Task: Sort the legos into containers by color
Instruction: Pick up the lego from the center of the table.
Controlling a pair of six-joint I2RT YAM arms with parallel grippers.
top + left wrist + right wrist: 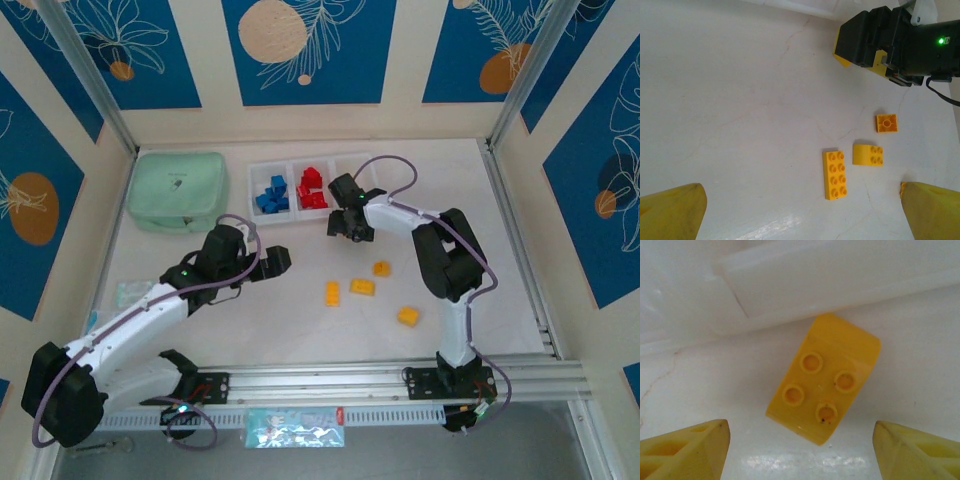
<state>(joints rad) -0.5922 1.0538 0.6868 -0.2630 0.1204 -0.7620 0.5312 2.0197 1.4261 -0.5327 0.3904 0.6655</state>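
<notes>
Right gripper (345, 222) is down at the near wall of the containers (262, 170), in front of the right-hand bin. In the right wrist view its jaws are released. The fingertips (685, 450) stand wide on either side of a yellow brick (822, 377) with clear gaps, so nothing is grasped.

The brick lies on the desk (300, 330), studs up, four studs in a square plus a smooth rounded end. Its long axis is skewed to the jaws, lower-left to upper-right in that view, and the smooth end points at the white bin wall (840, 285), touching or just short of it.

Left gripper (278, 262) hovers mid-desk, jaws fully apart and holding nothing. Its yellow fingers (670, 212) sit at the bottom corners of the left wrist view.

The left wrist view resolves stud layout:
- 2x4 brick (835, 175), long axis along the view's vertical
- curved brick (867, 154) just beside it, apart, with four studs and a smooth end facing the 2x4
- small square brick (887, 123) near them

The overhead view adds the layout:
- blue legos (272, 195) in the left bin
- red legos (312, 188) in the middle bin
- a fourth loose yellow piece (408, 316) nearer the right arm base
- mint pouch (180, 190) left of the bins
</notes>
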